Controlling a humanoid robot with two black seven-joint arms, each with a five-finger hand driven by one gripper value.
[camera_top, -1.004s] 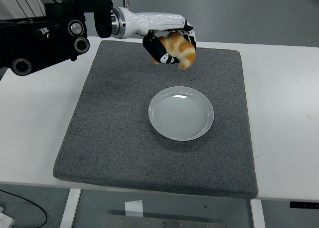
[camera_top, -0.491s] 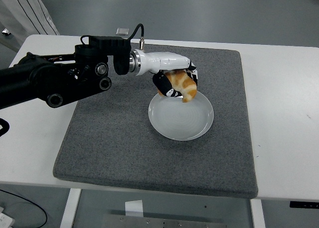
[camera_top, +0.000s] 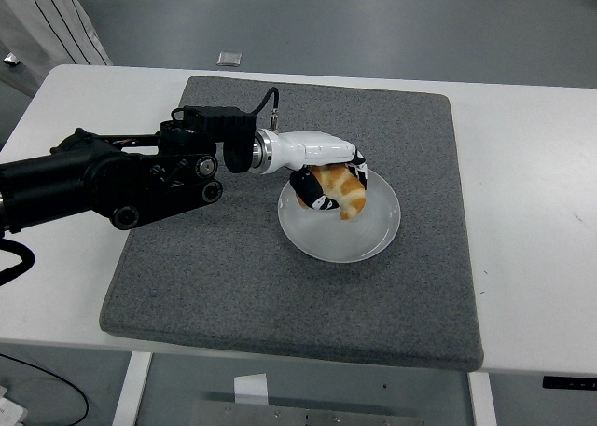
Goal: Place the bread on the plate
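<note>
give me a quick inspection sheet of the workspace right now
surface: white table with a grey mat laid flat on it
job's things: bread held over the plate; contact with the plate cannot be told; plate sits on the mat
clutter: nothing seen on the table or mat
grippers: left hand closed on the bread above the plate's far left part; right hand not in view
cables: black cable loops at the left arm's wrist; another cable lies on the floor at the lower left
surroundings: grey floor; small square object on the floor beyond the table; white fabric at the top left
</note>
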